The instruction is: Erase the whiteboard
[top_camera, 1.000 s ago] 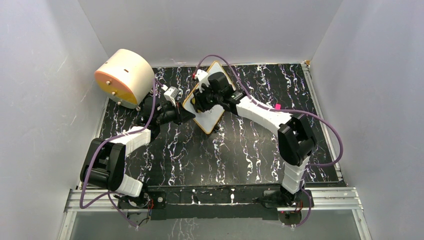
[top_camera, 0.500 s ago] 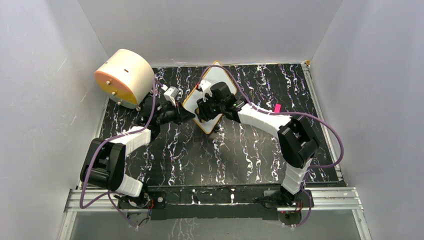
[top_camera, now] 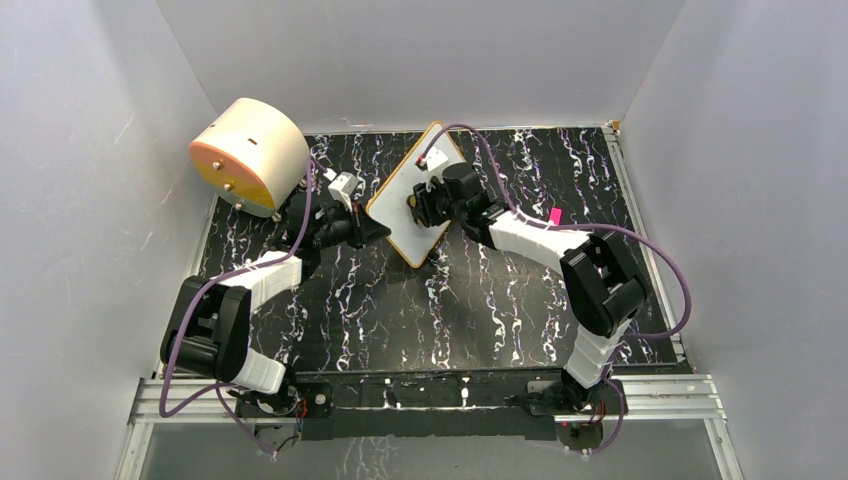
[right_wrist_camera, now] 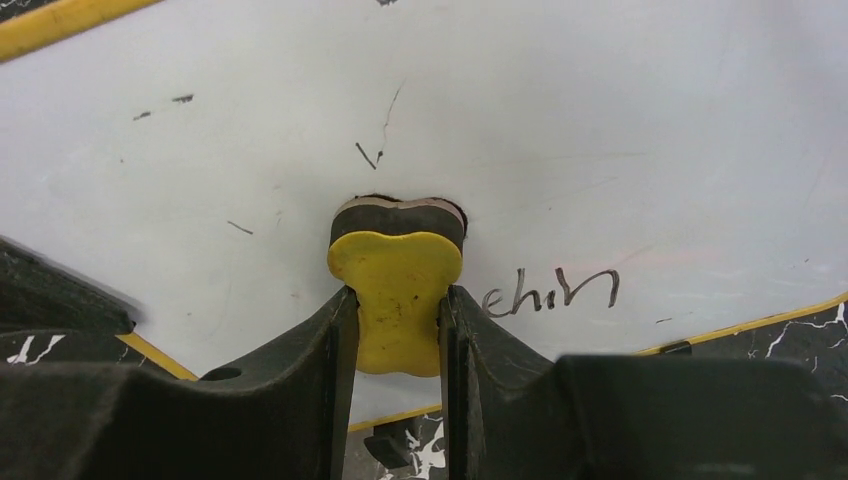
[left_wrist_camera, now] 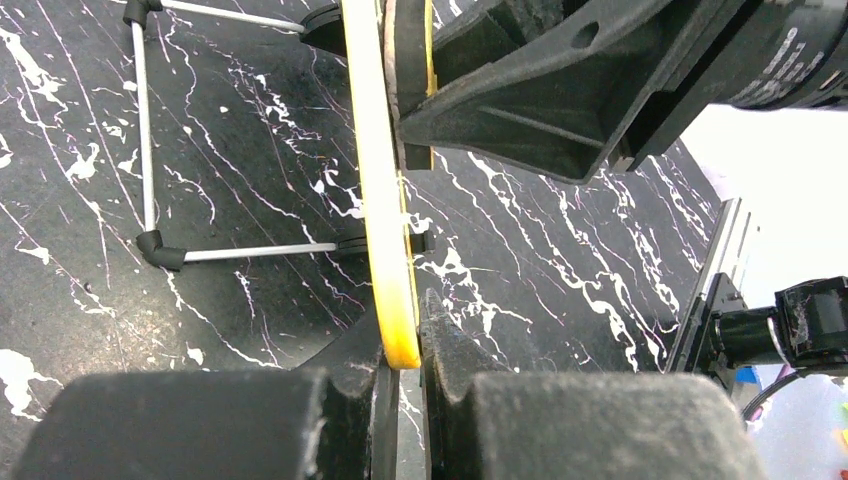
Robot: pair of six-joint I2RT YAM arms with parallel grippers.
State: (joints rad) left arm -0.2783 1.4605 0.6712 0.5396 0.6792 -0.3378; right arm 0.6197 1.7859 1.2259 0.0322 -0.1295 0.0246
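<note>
**Whiteboard clamped on edge, eraser on its face**

The right wrist view shows the right end effector (right_wrist_camera: 397, 330) clenched on a yellow eraser (right_wrist_camera: 395, 265), pressed to the whiteboard (right_wrist_camera: 600, 150) beside a dark scrawl (right_wrist_camera: 552, 290), roughly "ehin". The left wrist view shows the left end effector (left_wrist_camera: 405, 350) clamping the whiteboard's frame, seen edge-on. From above, the whiteboard stands far-centre on the black marbled table (top_camera: 500, 300), with grey walls (top_camera: 450, 60) around.

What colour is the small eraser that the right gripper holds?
The eraser is yellow; the right wrist view shows it best.
</note>
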